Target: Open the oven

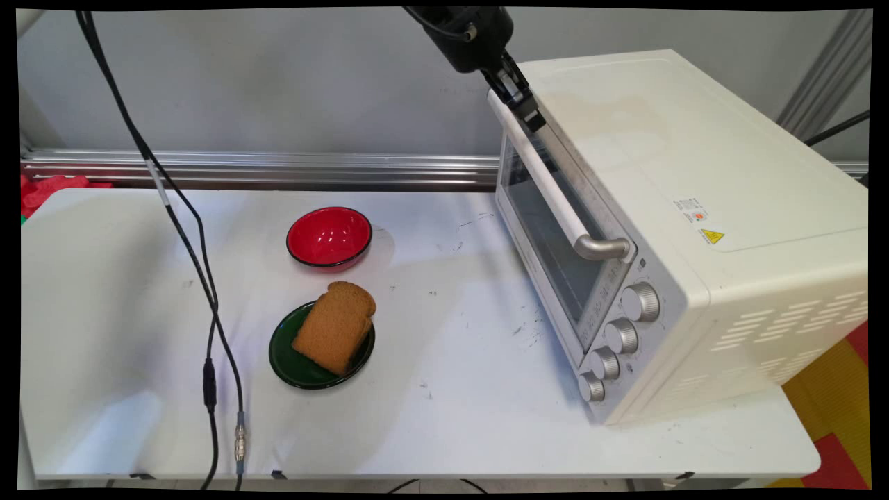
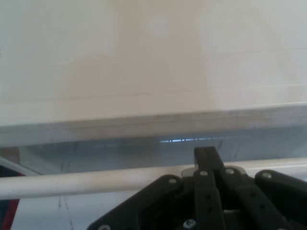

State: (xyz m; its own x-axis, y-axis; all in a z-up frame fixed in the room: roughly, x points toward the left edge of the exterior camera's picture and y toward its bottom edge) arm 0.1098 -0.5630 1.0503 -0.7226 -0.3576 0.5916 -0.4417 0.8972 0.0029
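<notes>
my hand (image 1: 531, 114) sits at the far end of the oven (image 1: 694, 229) handle (image 1: 549, 180), which runs toward the knobs; grip: cannot tell.

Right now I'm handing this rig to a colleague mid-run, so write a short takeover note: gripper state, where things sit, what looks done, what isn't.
Gripper: at the far end of the oven's door handle, at the door's top edge; whether its fingers are open or shut can't be told.
Toaster oven: on the table's right side, door shut.
Bread slice: lying on the green plate, mid-table.
Red bowl: behind the plate, empty, apart from it.
Done: nothing visibly moved; bread is on its plate.
Left: door not opened.
</notes>
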